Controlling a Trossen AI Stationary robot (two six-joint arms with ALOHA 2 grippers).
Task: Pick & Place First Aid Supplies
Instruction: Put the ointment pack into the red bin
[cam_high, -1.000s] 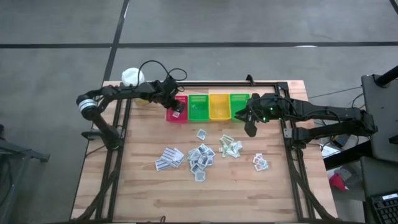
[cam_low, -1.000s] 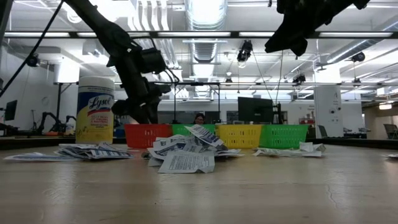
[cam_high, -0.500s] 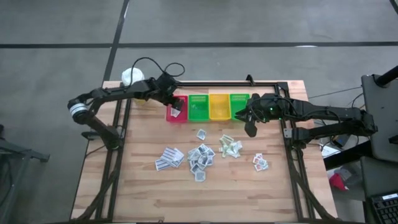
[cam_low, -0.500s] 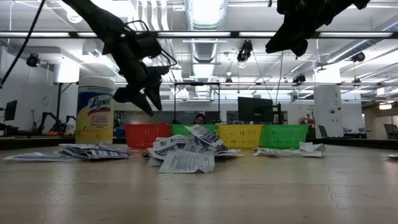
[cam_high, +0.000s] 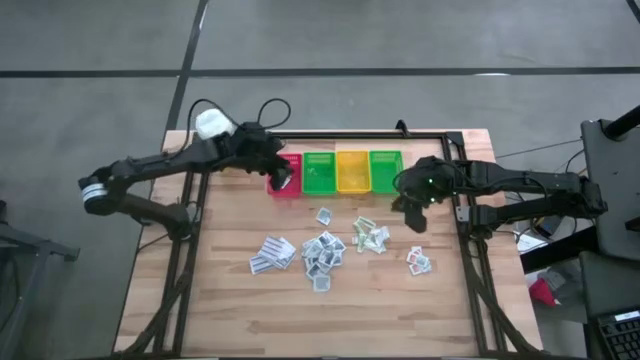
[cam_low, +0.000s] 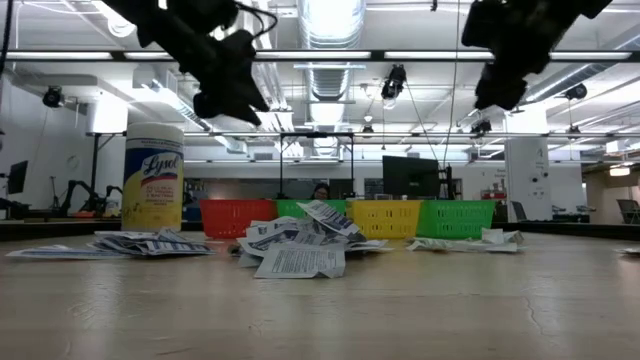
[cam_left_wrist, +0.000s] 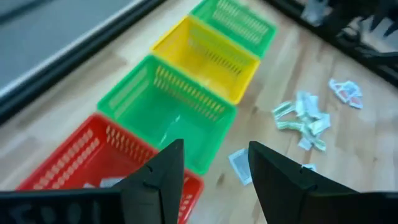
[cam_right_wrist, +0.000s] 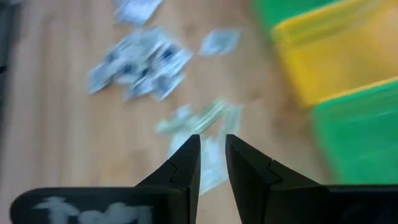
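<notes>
Hovering over the red bin at the back of the wooden table, the left gripper is holding its fingers partly open with nothing between them; in the left wrist view a white packet is lying inside that bin. Sitting beside the red bin in one row are a green bin, a yellow bin and a second green bin.

The right gripper is hanging above the table in front of the far-right green bin, near the green-printed sachets. Its fingers are standing close together with a narrow gap, and nothing is showing between them.

The first aid supplies are lying loose on the table in front of the bins: a grey-printed pile to the left, a blue-printed cluster in the middle, one single sachet nearer the bins, and a small red-printed pile to the right.

A white-capped yellow canister is standing at the back left corner.
</notes>
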